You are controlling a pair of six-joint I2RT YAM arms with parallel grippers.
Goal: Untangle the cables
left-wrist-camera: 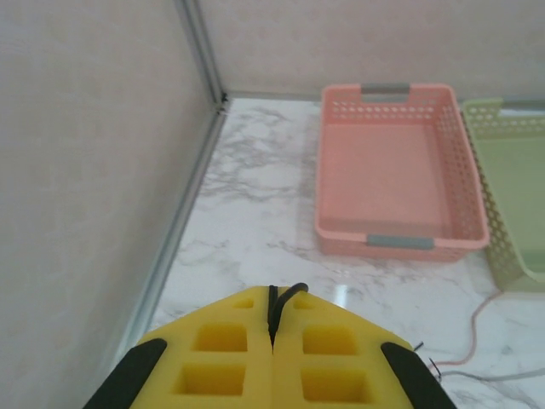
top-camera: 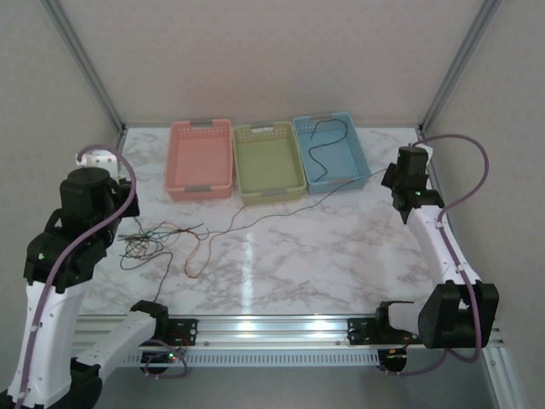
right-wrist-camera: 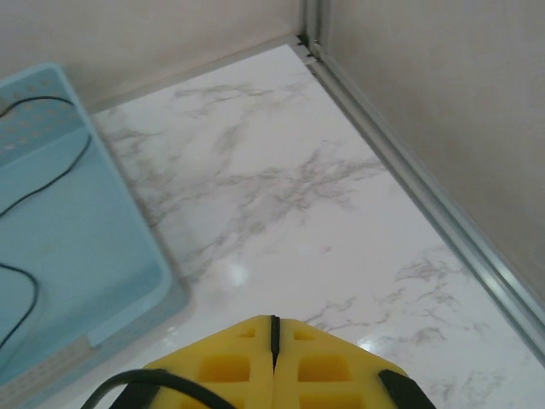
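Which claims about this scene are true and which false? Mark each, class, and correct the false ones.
1. A black cable lies in the blue basket. True.
2. The pink basket holds a red cable. False: it is empty.
3. The green basket stands between the pink and blue ones. True.
4. The right gripper has its jaws wide open. False: they are shut.
5. The cable tangle lies on the table by the left arm. True.
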